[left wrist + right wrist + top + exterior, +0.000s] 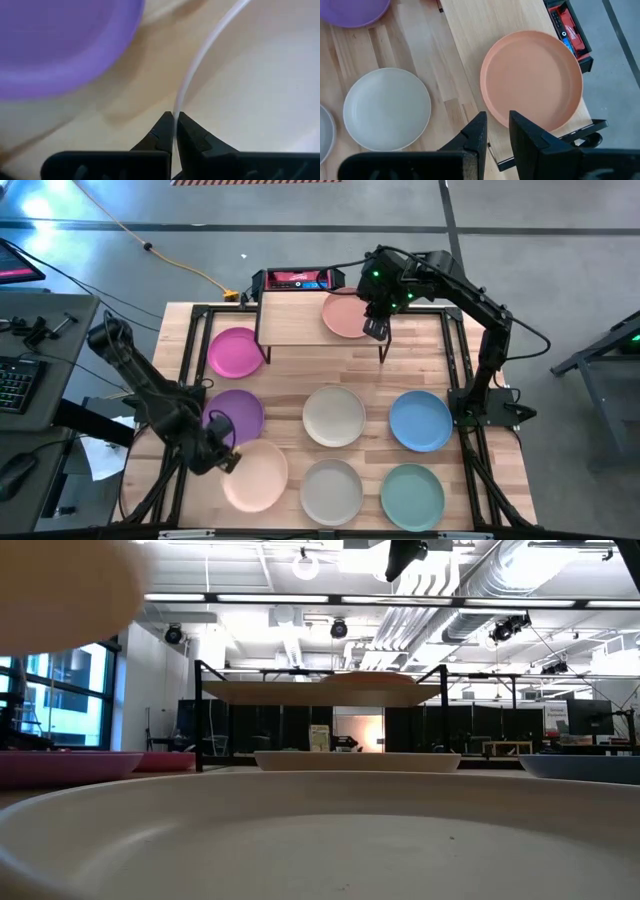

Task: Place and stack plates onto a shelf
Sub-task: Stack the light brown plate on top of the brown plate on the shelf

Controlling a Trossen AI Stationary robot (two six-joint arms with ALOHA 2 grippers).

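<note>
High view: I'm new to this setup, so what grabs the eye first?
Coloured plates dot the table, and one peach plate already lies on the shelf, with the right tool open above its edge. At the near left, the left tool pinches the cream plate by its rim.

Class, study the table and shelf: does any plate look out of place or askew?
Yes. The peach plate on the shelf sits at the right end, its rim overhanging the board's edge. The left gripper pinches the cream plate by its rim. The other plates lie flat.
</note>
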